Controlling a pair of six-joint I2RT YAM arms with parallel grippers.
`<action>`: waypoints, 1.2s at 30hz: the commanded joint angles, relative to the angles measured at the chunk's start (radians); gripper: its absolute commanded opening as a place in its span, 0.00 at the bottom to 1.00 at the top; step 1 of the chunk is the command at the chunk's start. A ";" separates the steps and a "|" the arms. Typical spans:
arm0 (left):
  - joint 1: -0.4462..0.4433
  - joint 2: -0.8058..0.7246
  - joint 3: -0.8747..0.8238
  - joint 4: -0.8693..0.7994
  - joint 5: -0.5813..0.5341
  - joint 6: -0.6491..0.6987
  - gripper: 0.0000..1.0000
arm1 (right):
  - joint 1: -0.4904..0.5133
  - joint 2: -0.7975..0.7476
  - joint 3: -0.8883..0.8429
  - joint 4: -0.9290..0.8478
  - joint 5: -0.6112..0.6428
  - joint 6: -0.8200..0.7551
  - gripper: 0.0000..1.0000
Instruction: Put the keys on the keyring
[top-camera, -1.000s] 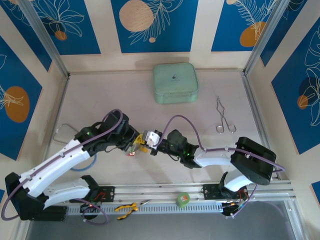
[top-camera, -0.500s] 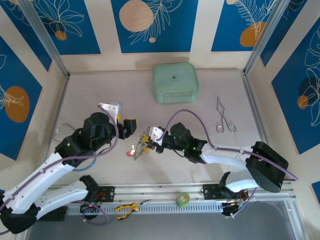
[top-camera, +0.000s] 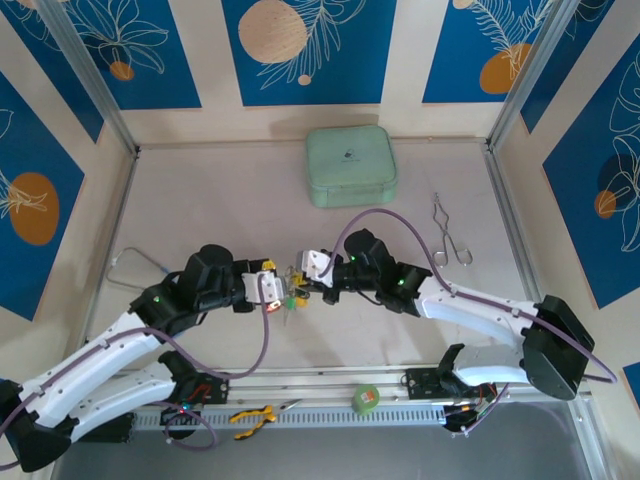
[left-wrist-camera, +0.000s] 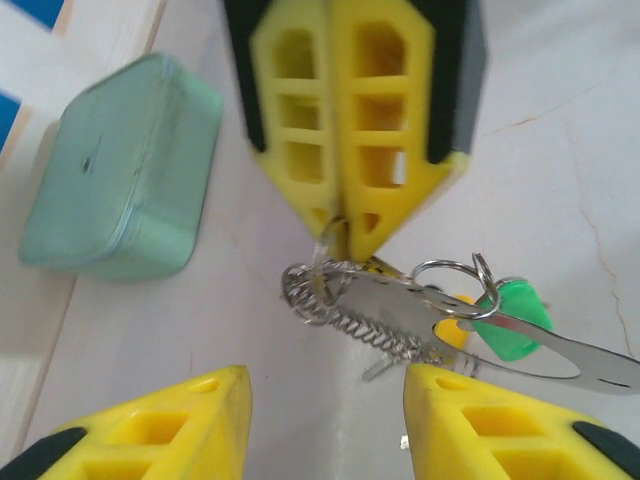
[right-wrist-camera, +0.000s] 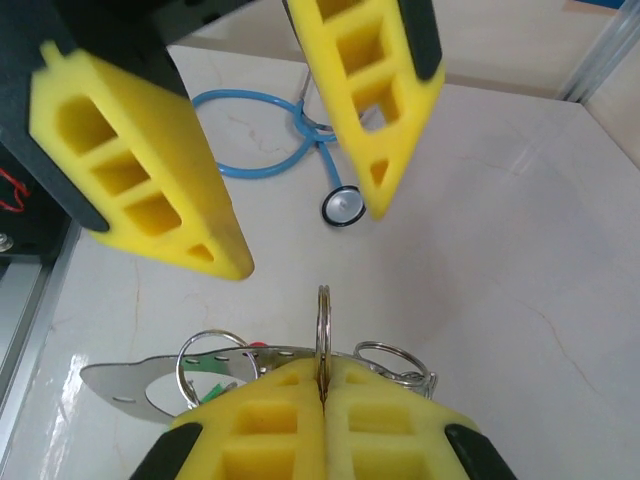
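Back at the centre of the top view, the yellow-fingered left gripper (left-wrist-camera: 325, 388), jaws part-open, again faces the right gripper (right-wrist-camera: 322, 378), which pinches the thin silvery wire keyring (right-wrist-camera: 323, 318) carrying the steel keys (left-wrist-camera: 505, 320), probably ready for a fresh grip.

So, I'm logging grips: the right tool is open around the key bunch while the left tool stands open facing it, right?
No. The right tool is shut, not open: the left wrist view shows its fingertips pinched together on a ring of the key bunch. The left tool does stand open facing it.
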 joint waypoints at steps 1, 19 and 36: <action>0.001 0.018 -0.011 0.099 0.130 0.089 0.43 | 0.000 -0.039 0.047 -0.098 -0.023 -0.082 0.00; 0.003 0.081 -0.014 0.128 0.175 0.023 0.27 | 0.039 -0.034 0.096 -0.136 0.035 -0.182 0.00; 0.004 0.000 -0.207 0.520 0.255 -0.318 0.00 | -0.092 -0.131 -0.136 0.151 -0.219 0.060 0.34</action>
